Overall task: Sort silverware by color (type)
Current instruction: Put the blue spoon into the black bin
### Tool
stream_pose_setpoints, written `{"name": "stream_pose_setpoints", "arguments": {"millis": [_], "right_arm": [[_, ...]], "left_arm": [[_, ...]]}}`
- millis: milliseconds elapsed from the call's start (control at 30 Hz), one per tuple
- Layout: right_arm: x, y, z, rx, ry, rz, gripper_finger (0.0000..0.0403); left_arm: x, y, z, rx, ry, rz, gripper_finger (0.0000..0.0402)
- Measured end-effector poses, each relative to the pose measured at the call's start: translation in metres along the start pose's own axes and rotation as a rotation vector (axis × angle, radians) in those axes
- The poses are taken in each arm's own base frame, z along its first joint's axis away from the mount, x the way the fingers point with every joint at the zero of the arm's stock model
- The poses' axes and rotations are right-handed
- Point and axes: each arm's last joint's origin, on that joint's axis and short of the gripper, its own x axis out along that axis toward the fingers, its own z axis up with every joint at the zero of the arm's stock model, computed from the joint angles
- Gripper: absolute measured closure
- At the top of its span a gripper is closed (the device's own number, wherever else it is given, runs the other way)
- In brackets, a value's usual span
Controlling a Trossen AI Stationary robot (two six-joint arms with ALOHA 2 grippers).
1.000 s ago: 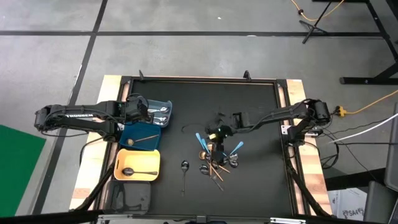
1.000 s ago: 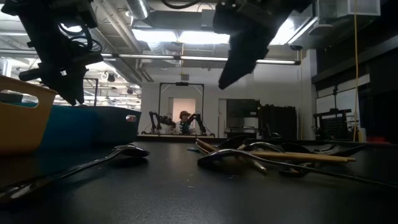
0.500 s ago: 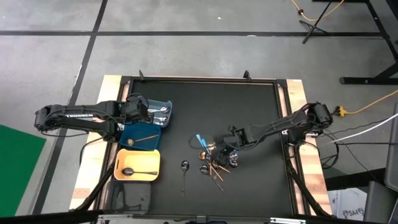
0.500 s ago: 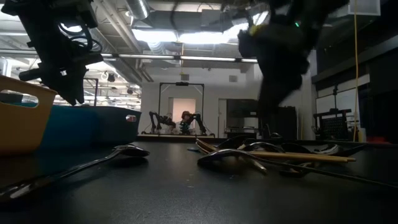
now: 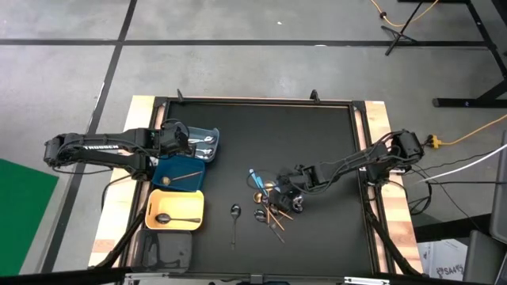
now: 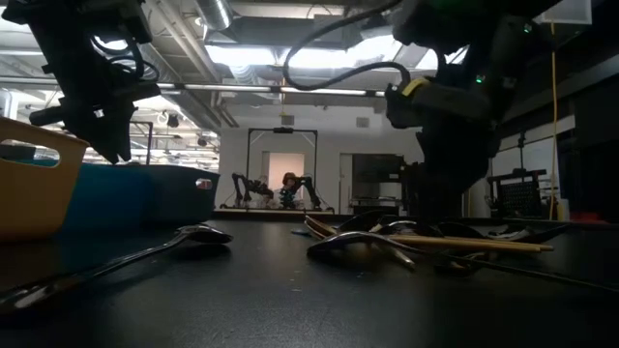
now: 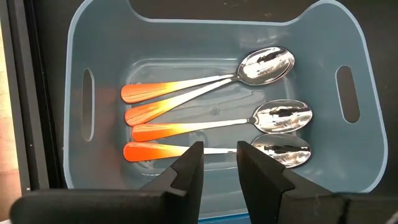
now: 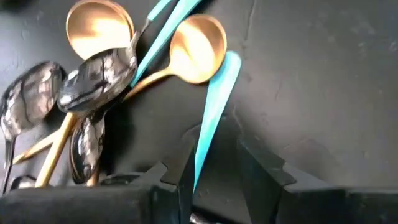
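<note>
Over by the worktop's left edge, the left gripper (image 7: 216,163) hangs empty above the grey-blue bin (image 7: 99,37), fingers slightly parted, over 4 orange-handled spoons (image 7: 205,115). Right of centre, the right gripper (image 8: 211,158) is down in the silverware pile (image 5: 273,202), fingers straddling a light blue handle (image 8: 214,102); I cannot tell if they pinch it. I'd close squarely on that handle alone, clear of the gold spoons (image 8: 193,40), then lift straight. The worktop (image 5: 317,134) is matte black; concrete floor surrounds it.

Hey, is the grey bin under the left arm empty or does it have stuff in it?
Not empty. The left wrist view shows orange-handled spoons lying side by side in the grey bin.
</note>
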Motion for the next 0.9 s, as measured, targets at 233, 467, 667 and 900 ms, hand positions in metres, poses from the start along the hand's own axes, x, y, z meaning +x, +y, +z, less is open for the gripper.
{"name": "stream_pose_setpoints", "arguments": {"millis": [233,467,667,900], "right_arm": [[0.0,0.012,-0.012,-0.053,-0.042,0.004,0.0292],[-0.001,0.014,-0.014,-0.066,-0.061,-0.02,0.0292],[-0.001,0.014,-0.015,-0.074,-0.057,-0.025,0.0292],[0.006,0.014,-0.016,-0.077,-0.043,-0.037,0.0292]], "left_arm": [[0.0,0.0,0.0,0.0,0.0,0.0,0.0311],[0.0,0.0,0.0,0.0,0.0,0.0,0.0311],[0.0,0.0,0.0,0.0,0.0,0.0,0.0311],[0.0,0.0,0.0,0.0,0.0,0.0,0.0311]]}}
